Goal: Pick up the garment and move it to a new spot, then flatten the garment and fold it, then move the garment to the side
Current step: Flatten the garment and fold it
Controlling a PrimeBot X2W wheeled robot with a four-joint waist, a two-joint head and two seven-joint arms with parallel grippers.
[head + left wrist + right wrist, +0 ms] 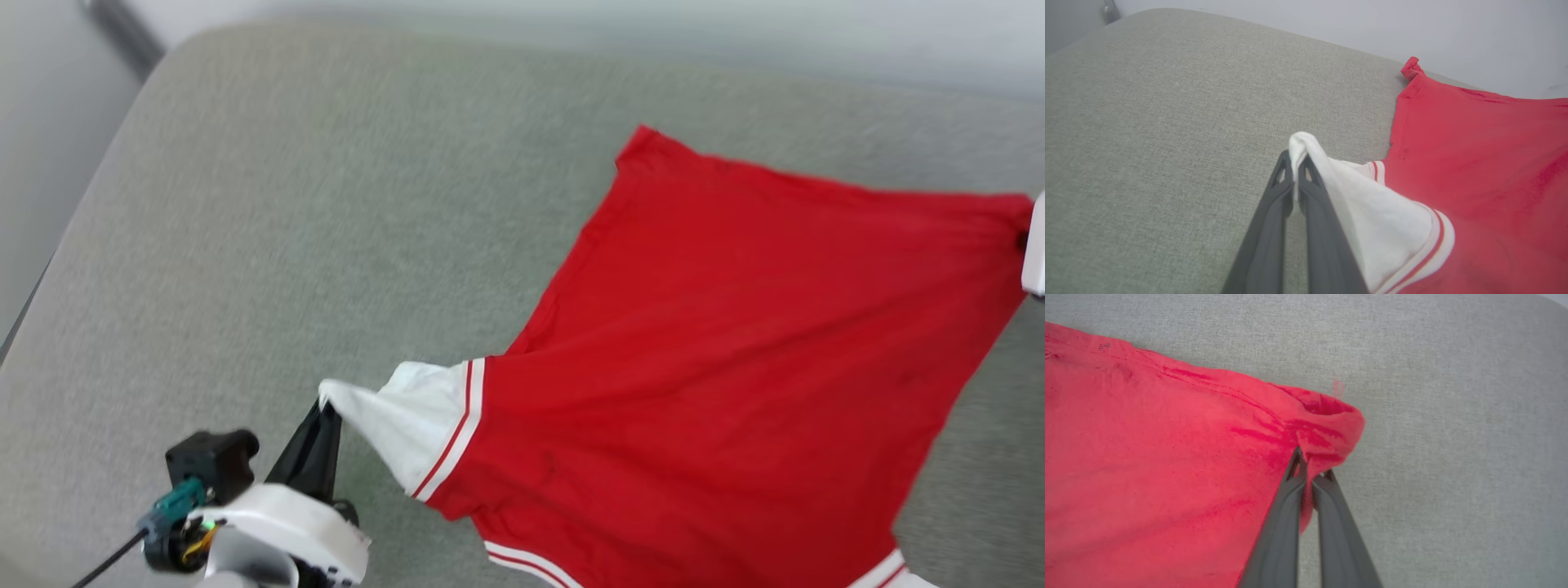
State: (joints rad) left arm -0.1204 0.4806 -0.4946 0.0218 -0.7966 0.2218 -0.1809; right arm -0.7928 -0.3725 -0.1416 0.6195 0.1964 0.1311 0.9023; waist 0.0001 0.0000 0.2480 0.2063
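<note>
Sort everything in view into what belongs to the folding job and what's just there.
Job: garment; left fingers, shut on its white sleeve; right fingers, shut on its red corner.
Just there: grey fabric surface; pale wall.

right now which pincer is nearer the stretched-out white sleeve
Left. The left pincer is shut on the tip of the white sleeve; the right pincer grips a far red corner of the garment.

Soft, even light, bright, no glare. Head view was motion-blurred overall, worst toward 12 o'clock; the grey cushion [326, 204] weave smeared. Faint shadow lay under the garment [735, 327] at 7 o'clock. Wrist views were sharper, reds oversaturated, corners bowed. Light possibly came from overhead.
</note>
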